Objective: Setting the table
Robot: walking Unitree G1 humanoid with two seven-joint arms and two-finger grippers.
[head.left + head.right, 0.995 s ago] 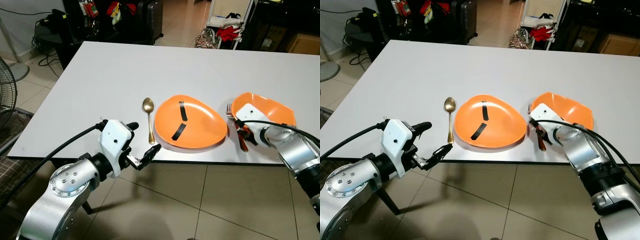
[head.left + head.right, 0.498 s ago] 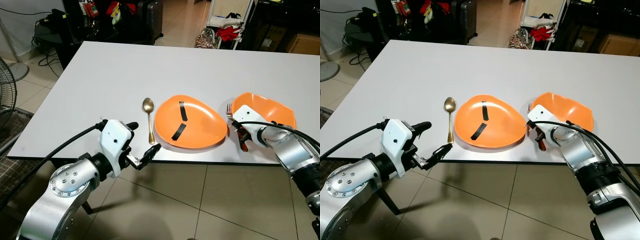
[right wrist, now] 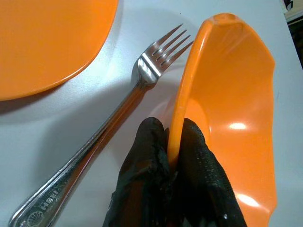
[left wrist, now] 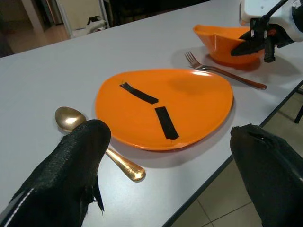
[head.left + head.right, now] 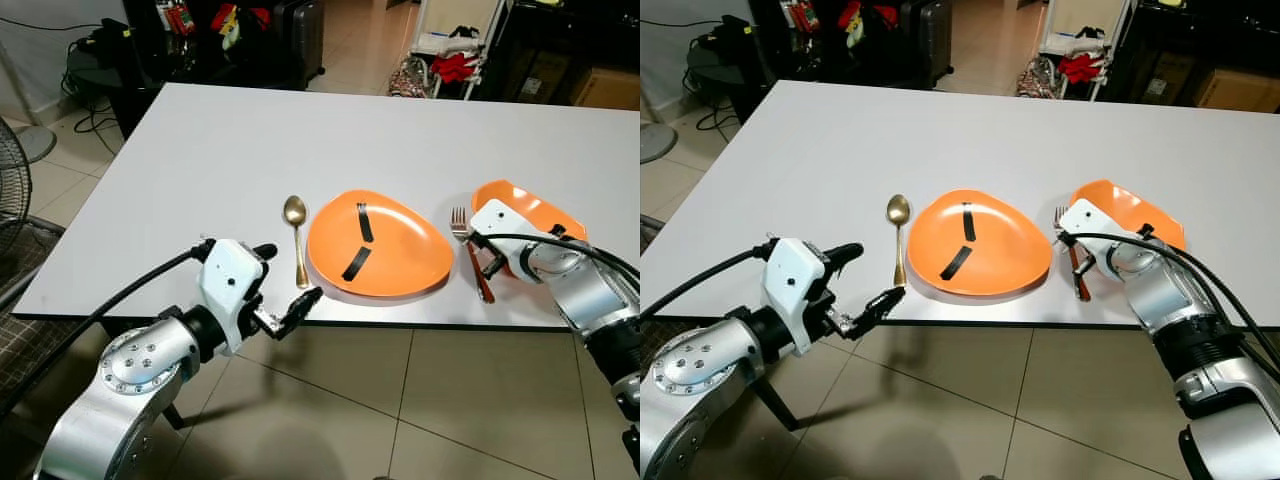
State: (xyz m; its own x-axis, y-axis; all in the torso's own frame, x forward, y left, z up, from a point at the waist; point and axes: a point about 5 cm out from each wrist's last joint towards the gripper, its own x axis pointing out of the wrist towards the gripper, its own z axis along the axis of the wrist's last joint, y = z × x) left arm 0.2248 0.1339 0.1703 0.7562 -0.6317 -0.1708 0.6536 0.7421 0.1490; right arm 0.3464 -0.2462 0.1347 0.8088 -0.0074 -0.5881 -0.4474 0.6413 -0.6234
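A: Status? Use the orange plate (image 5: 378,243) as the anchor.

B: Plate sits near the bench (image 5: 200,160) front edge. Gold spoon (image 5: 297,235) just beside the plate on the robot's left, fork (image 5: 468,250) just beside it on the robot's right. Those look placed.

A: And the bowl?

B: Orange bowl (image 5: 530,225) is beyond the fork from the plate, tilted up on edge. Right gripper (image 3: 173,161) is clamped on its rim, one finger each side.

A: Left gripper?

B: Left gripper (image 4: 165,175) hovers over the bench front edge by the spoon, fingers spread apart, holding nothing.

A: Left to do?

B: Probably just setting the bowl on the plate and releasing it.
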